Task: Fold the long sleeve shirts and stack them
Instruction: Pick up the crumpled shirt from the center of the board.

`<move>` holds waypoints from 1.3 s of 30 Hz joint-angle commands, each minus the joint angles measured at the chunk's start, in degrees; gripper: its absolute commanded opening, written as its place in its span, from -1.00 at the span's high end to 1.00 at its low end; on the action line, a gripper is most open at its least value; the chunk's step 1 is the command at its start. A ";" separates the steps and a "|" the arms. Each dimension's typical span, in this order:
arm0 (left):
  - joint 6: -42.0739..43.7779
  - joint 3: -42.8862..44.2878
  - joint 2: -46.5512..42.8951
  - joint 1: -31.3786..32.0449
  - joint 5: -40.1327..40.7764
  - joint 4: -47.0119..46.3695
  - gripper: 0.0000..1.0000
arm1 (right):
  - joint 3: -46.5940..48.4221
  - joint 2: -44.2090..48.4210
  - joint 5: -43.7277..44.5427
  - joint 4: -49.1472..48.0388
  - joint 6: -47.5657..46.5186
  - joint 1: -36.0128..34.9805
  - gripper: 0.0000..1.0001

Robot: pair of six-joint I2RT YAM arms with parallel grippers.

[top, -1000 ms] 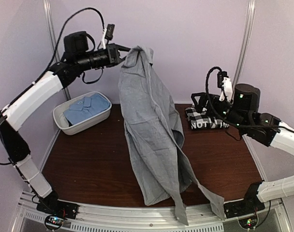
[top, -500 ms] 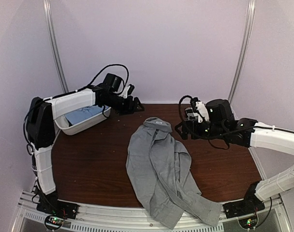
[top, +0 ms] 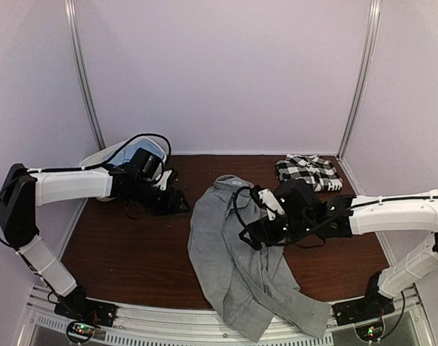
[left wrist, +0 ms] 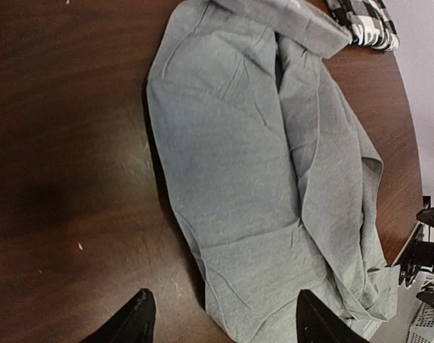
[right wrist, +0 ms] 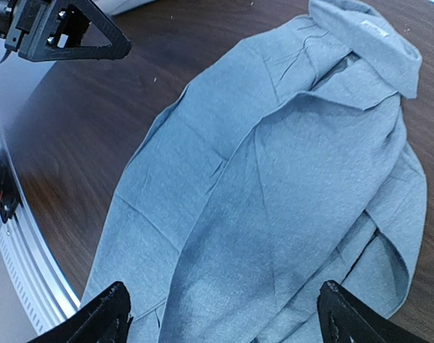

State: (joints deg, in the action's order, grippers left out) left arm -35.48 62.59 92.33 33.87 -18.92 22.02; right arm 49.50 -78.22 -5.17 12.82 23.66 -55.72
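My left gripper (left wrist: 220, 325) beside, and right gripper (right wrist: 228, 318) above, the grey shirt (top: 237, 267) are both spread and empty. The shirt lies crumpled on the table (top: 125, 252). The checked shirt (top: 307, 170) sits far right, the white tub (top: 107, 153) far left.

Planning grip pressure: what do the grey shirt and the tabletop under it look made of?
The grey shirt: thin woven cloth, possibly cotton, matte; it creases and folds softly. The tabletop: dark brown wood or wood-look laminate, smooth with slight sheen; faint grain and soft reflections show.
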 commanded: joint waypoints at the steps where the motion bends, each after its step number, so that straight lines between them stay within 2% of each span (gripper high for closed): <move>1: -3.60 -6.82 -3.37 2.94 0.76 -6.04 -0.33 | 2.62 -4.60 1.17 1.30 1.69 -2.91 -0.77; 6: -6.13 -11.67 -2.89 6.97 1.98 -9.27 -0.27 | 4.30 -9.65 2.23 1.78 2.95 -5.05 -0.59; 21: -6.24 -9.15 4.16 9.81 8.68 -9.85 -0.02 | 8.78 -18.55 4.91 4.74 4.64 -7.56 -0.30; 34: -5.60 -7.70 7.15 10.59 9.36 -10.21 0.30 | 11.30 -21.22 4.91 4.98 4.74 -8.16 0.03; 39: -5.64 -7.75 7.71 10.82 9.50 -10.21 0.54 | 11.41 -21.94 4.91 5.01 4.90 -8.27 0.15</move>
State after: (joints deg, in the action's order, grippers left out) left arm -41.69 53.65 98.96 44.29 -10.26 13.47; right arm 59.70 -99.26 -1.45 17.19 28.45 -63.42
